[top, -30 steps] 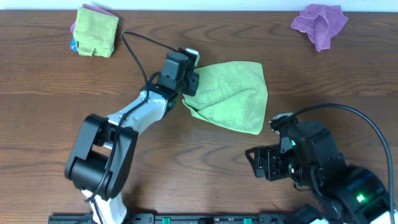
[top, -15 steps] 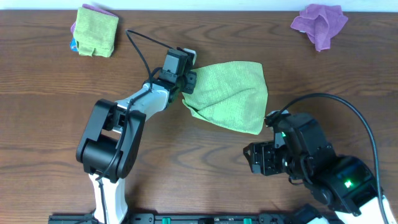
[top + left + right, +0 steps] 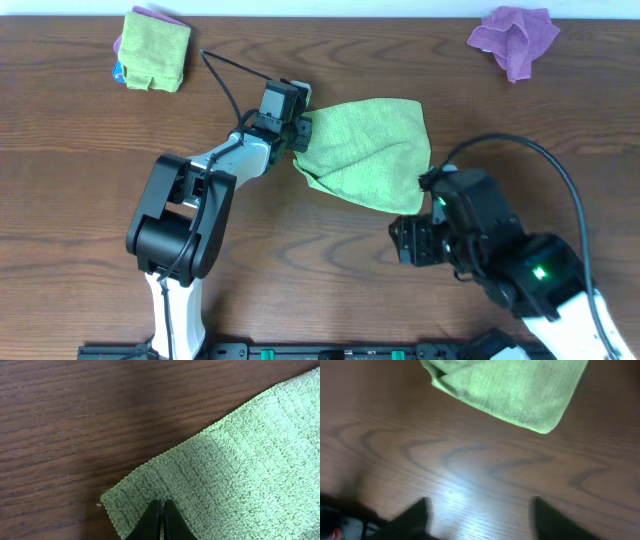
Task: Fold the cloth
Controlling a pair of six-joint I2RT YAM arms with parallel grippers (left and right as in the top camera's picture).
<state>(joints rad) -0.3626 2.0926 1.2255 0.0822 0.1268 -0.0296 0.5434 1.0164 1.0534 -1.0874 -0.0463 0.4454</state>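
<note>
**Item: green cloth** (image 3: pixel 368 152). Lies mid-counter, toward the far side, part-folded, with a tuck at its lower left corner. Its left corner is pressed down by the shut left gripper (image 3: pixel 300 132). The left wrist view shows the two fingers (image 3: pixel 154 521) pressed together on the terry weave just inside the hemmed edge.

**Right gripper** (image 3: pixel 480 510). Released, with its fingers spread wide and blurred at the bottom of its own view. It sits near the cloth's lower right corner, not touching it, with bare wood between.

**Surroundings.**
- Counter (image 3: pixel 80 190): dark wood grain.
- Folded green cloth (image 3: pixel 156 48): far left corner, resting on something purple and blue that mostly cannot be made out.
- Crumpled purple cloth (image 3: pixel 516 36): far right corner. Both cloths are well apart from the task cloth.
- Black cable (image 3: pixel 225 90): loops from the left arm across the counter.

**Hidden or cut off.**
- The cloth's left corner is covered overhead by the left gripper.
- The cloth's top is cropped in the right wrist view.
- The right arm's body hides the counter beneath it.
</note>
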